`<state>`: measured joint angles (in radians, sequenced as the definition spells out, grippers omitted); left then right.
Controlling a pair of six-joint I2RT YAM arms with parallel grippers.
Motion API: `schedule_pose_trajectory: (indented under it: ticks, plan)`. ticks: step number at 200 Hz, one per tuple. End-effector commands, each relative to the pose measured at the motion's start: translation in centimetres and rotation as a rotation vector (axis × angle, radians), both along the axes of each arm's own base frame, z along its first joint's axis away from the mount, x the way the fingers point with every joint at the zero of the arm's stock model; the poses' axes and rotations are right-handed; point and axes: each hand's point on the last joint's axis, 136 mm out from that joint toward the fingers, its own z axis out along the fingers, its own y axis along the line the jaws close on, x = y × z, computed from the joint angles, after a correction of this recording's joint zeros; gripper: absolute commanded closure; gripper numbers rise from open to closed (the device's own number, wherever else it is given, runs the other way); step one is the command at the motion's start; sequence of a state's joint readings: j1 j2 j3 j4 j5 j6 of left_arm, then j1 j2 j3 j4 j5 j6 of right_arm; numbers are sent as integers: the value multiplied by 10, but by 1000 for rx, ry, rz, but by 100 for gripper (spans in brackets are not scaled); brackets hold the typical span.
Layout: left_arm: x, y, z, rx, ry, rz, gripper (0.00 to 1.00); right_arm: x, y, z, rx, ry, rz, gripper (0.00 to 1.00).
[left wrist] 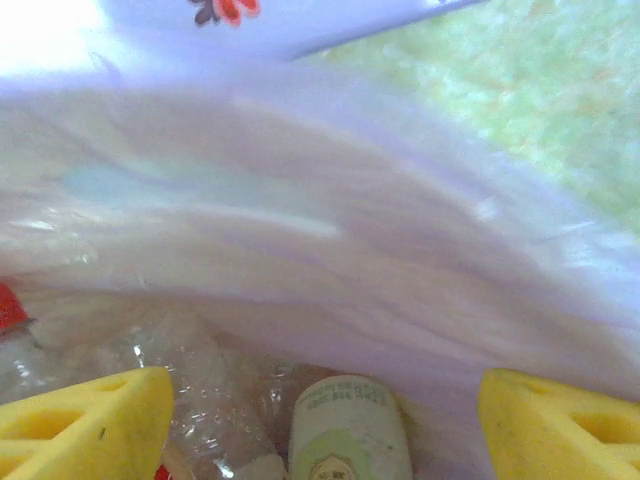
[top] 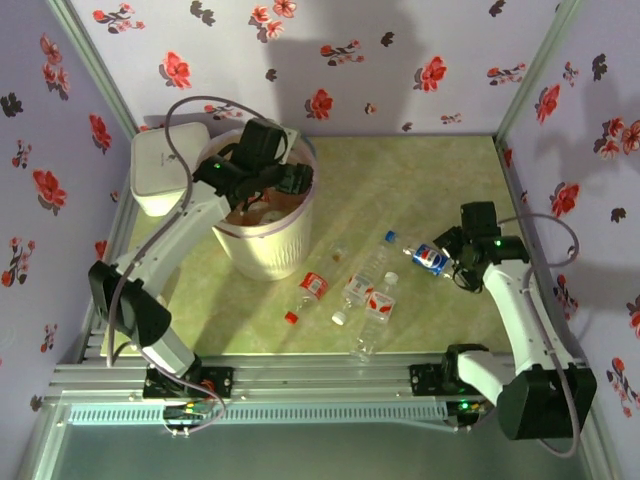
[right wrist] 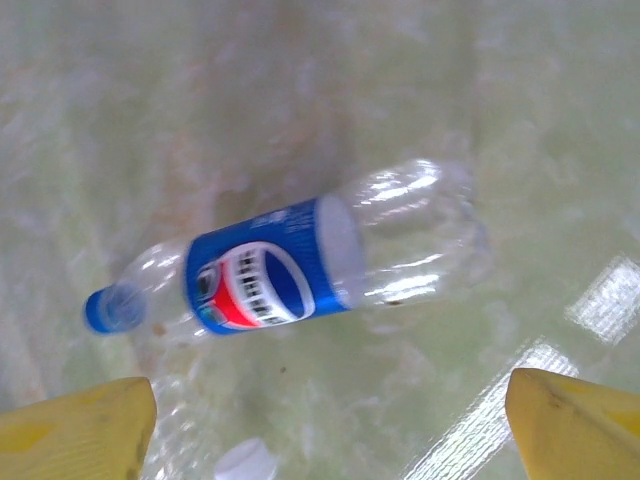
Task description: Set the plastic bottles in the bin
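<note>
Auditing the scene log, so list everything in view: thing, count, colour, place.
bin: one, cream-white with pink liner, rear left of the table
green-label bottle: one, inside the bin among crushed clear bottles; their number cannot be told
blue-label bottle: one, clear with blue cap, lying on the table right of centre
red-label bottle: one, clear, red cap, lying mid-table
clear bottles: two, white caps, lying just right of the red-label bottle
white box: one, white, left of the bin
table: one, pale green
left end effector: one, yellow fingers, open over the bin
right end effector: one, yellow fingers, open above the blue-label bottle
</note>
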<state>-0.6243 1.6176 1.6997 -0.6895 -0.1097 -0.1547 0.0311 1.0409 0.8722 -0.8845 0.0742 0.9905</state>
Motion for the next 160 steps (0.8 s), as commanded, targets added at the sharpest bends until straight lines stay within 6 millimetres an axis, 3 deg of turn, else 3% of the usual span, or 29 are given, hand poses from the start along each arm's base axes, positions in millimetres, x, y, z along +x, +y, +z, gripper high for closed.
schedule_pose_trajectory:
  ticks: [1, 23, 66, 130, 160]
  plan:
    - [-25, 0, 43, -14, -74, -86, 15, -1, -11, -17, 93, -21, -213, 10]
    - [-37, 5, 54, -24, -97, -98, 12, 3, -14, -35, 150, -41, -298, 11]
    - [-54, 14, 63, -37, -119, -110, 9, 19, -23, -49, 163, -72, -369, 12]
    - [-70, 26, 61, -140, -134, -55, 9, 36, -23, -91, 224, -60, -453, 13]
    - [-76, 35, 60, -176, -145, -24, 9, 47, -32, -93, 233, -80, -475, 18]
